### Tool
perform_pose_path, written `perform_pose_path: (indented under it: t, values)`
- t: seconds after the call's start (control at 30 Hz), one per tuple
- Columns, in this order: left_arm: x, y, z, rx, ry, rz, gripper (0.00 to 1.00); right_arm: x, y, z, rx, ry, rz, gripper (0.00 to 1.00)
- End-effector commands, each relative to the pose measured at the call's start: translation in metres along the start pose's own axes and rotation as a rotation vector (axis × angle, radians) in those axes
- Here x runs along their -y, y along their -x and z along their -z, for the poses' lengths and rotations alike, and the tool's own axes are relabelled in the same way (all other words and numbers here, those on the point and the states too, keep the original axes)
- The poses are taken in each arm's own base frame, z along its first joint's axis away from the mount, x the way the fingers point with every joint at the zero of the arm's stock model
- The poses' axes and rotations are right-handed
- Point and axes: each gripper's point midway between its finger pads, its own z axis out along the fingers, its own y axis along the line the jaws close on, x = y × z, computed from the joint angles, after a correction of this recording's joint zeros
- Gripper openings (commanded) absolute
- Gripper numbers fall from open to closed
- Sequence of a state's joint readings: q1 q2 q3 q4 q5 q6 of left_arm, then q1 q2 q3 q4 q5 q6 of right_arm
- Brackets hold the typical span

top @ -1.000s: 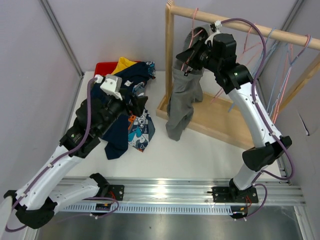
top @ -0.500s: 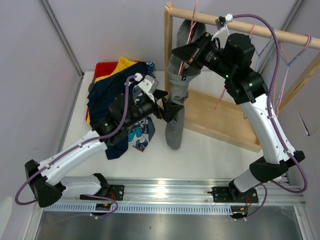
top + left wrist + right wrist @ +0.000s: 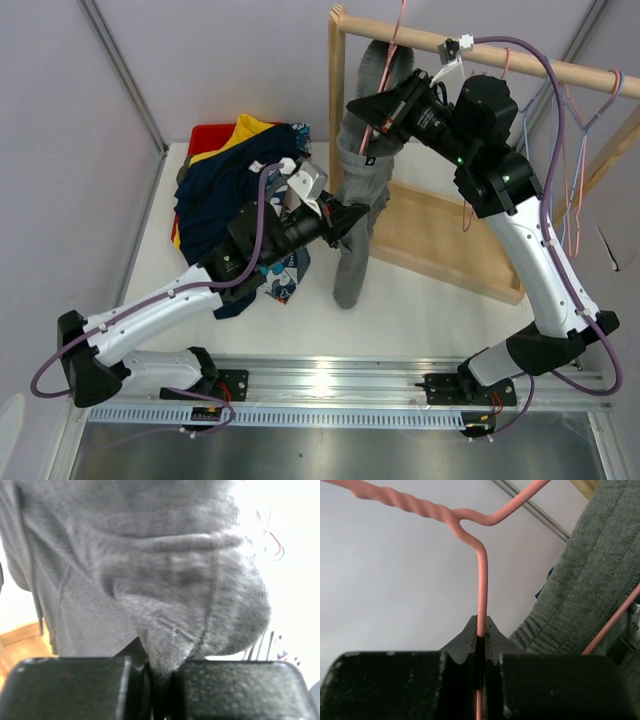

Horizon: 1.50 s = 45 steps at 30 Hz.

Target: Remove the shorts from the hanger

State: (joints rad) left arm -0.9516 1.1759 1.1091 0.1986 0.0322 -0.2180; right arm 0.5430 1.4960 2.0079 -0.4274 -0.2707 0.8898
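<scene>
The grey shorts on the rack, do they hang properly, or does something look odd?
They do not hang flat. The grey shorts are bunched into a narrow column on the pink hanger, with the left claw pinching a fold and the right claw clamping the hanger wire. No tear shows.

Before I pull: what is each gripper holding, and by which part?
The left gripper pinches a fold of the grey shorts. The right gripper clamps the pink hanger by its wire neck, below the twist.
</scene>
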Motion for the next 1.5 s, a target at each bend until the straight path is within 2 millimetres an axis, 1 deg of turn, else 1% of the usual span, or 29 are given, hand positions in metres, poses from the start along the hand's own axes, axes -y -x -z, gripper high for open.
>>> perform_pose_path:
  t: [0.0, 0.1, 0.2, 0.27, 0.3, 0.37, 0.4, 0.53, 0.6, 0.67, 0.7, 0.73, 0.77, 0.8, 0.83, 0.9, 0.93, 0.97, 1.0, 1.1, 1.13, 1.2, 1.23, 1.27, 1.3, 1.33, 1.37, 1.43, 1.47]
  values:
    - [-0.001, 0.008, 0.0, 0.074, 0.027, 0.009, 0.0, -0.091, 0.05, 0.051, 0.211, 0.278, 0.118, 0.0]
    - [0.01, -0.006, 0.011, 0.063, 0.041, 0.002, 0.0, -0.089, 0.054, 0.056, 0.234, 0.261, 0.132, 0.0]
    - [0.029, -0.036, 0.035, 0.026, 0.041, 0.014, 0.0, -0.087, 0.063, 0.059, 0.241, 0.255, 0.141, 0.0]
    - [0.049, -0.076, 0.06, -0.024, 0.004, 0.045, 0.0, -0.082, 0.077, 0.061, 0.258, 0.241, 0.139, 0.0]
    - [0.046, -0.101, 0.07, -0.058, 0.025, 0.055, 0.0, -0.082, 0.08, 0.062, 0.255, 0.243, 0.143, 0.0]
    - [0.066, -0.115, 0.084, -0.073, -0.011, 0.133, 0.0, -0.077, 0.087, 0.064, 0.26, 0.231, 0.134, 0.0]
    - [0.063, -0.137, 0.094, -0.105, -0.003, 0.14, 0.0, -0.072, 0.094, 0.066, 0.274, 0.217, 0.136, 0.0]
    - [0.065, -0.148, 0.099, -0.121, 0.032, 0.152, 0.0, -0.061, 0.09, 0.068, 0.255, 0.217, 0.112, 0.0]
    - [0.061, -0.144, 0.094, -0.126, 0.068, 0.122, 0.0, -0.056, 0.081, 0.07, 0.223, 0.215, 0.077, 0.0]
    - [0.049, -0.121, 0.08, -0.092, 0.164, 0.076, 0.0, -0.049, 0.063, 0.071, 0.172, 0.207, 0.021, 0.0]
    - [0.042, -0.122, 0.076, -0.111, 0.196, 0.036, 0.0, -0.033, 0.043, 0.074, 0.133, 0.173, -0.022, 0.0]
    - [0.042, -0.096, 0.06, -0.078, 0.226, 0.018, 0.0, -0.032, 0.019, 0.075, 0.086, 0.175, -0.063, 0.0]
    - [0.029, -0.091, 0.054, -0.076, 0.269, -0.001, 0.0, -0.026, 0.001, 0.078, 0.057, 0.168, -0.1, 0.0]
    - [0.024, -0.088, 0.047, -0.08, 0.281, -0.018, 0.0, -0.032, -0.01, 0.098, 0.064, 0.179, -0.154, 0.0]
    - [0.025, -0.066, 0.033, -0.046, 0.276, -0.021, 0.0, -0.004, -0.047, 0.093, -0.012, 0.122, -0.223, 0.0]
    - [0.004, -0.056, 0.021, -0.033, 0.324, -0.037, 0.0, -0.006, -0.064, 0.118, -0.01, 0.133, -0.304, 0.0]
    - [-0.001, -0.043, 0.014, -0.013, 0.331, -0.039, 0.0, 0.009, -0.08, 0.121, -0.029, 0.102, -0.335, 0.0]
    - [-0.015, -0.038, 0.003, -0.011, 0.361, -0.045, 0.0, 0.005, -0.087, 0.126, -0.043, 0.11, -0.35, 0.0]
    - [-0.019, -0.029, -0.003, 0.0, 0.372, -0.045, 0.0, 0.005, -0.088, 0.132, -0.044, 0.103, -0.366, 0.0]
    - [-0.036, -0.027, -0.015, -0.04, 0.422, -0.072, 0.0, -0.016, -0.077, 0.15, -0.035, 0.124, -0.33, 0.0]
    - [-0.039, -0.033, -0.012, -0.073, 0.437, -0.089, 0.0, -0.037, -0.061, 0.155, -0.008, 0.159, -0.266, 0.0]
    - [-0.037, -0.026, 0.003, -0.074, 0.446, -0.088, 0.0, -0.044, -0.05, 0.156, 0.006, 0.134, -0.208, 0.0]
    - [-0.029, -0.031, 0.016, -0.112, 0.445, -0.114, 0.0, -0.043, -0.045, 0.146, 0.01, 0.117, -0.151, 0.0]
    - [-0.027, -0.036, 0.029, -0.143, 0.465, -0.147, 0.0, -0.065, -0.024, 0.153, 0.053, 0.154, -0.11, 0.0]
    - [-0.038, -0.016, 0.055, -0.111, 0.569, -0.161, 0.0, -0.066, -0.019, 0.151, 0.05, 0.142, -0.09, 0.0]
    - [-0.03, -0.017, 0.07, -0.131, 0.579, -0.172, 0.0, -0.07, -0.011, 0.148, 0.057, 0.147, -0.058, 0.0]
    - [-0.038, -0.023, 0.091, -0.194, 0.617, -0.215, 0.0, -0.081, -0.003, 0.141, 0.036, 0.175, -0.038, 0.0]
    - [-0.049, 0.01, 0.13, -0.14, 0.69, -0.161, 0.0, -0.067, 0.013, 0.12, 0.028, 0.146, -0.031, 0.0]
    - [-0.056, 0.011, 0.148, -0.173, 0.707, -0.183, 0.0, -0.065, 0.022, 0.116, 0.042, 0.15, -0.024, 0.0]
